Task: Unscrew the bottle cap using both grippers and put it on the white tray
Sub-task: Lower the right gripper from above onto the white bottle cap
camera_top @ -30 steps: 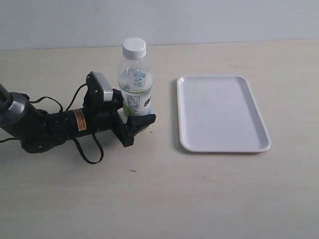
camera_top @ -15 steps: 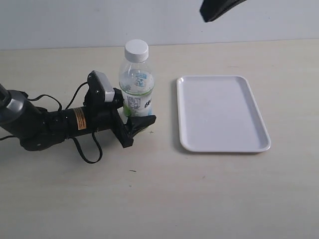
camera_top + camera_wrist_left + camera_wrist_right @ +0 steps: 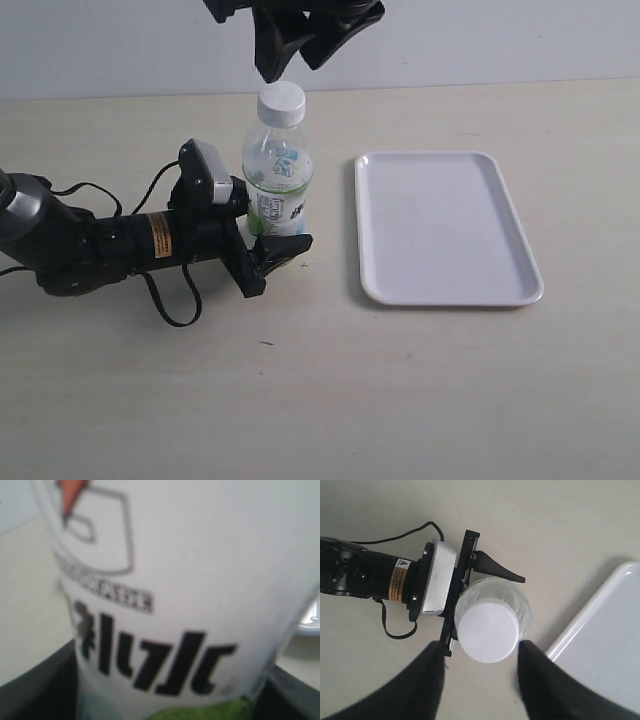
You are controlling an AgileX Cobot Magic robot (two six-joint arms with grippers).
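Observation:
The bottle (image 3: 277, 175) stands upright on the table, its white cap (image 3: 280, 101) screwed on. My left gripper (image 3: 268, 238) lies low at its left, shut on the bottle's labelled lower body; in the left wrist view the label (image 3: 165, 605) fills the frame between the dark jaws. My right gripper (image 3: 296, 55) hangs open just above the cap, not touching it. Seen from the right wrist, the cap (image 3: 487, 631) sits between the two spread black fingers (image 3: 420, 690), a little ahead of them. The white tray (image 3: 445, 228) lies to the right of the bottle, empty.
The left arm's black body, cables and orange sticker (image 3: 160, 236) stretch across the table to the left of the bottle. The light wooden table (image 3: 330, 390) runs to a pale wall behind.
My right gripper has come in from the upper right and now hovers over the cap. The bottle and left gripper have shifted slightly right.

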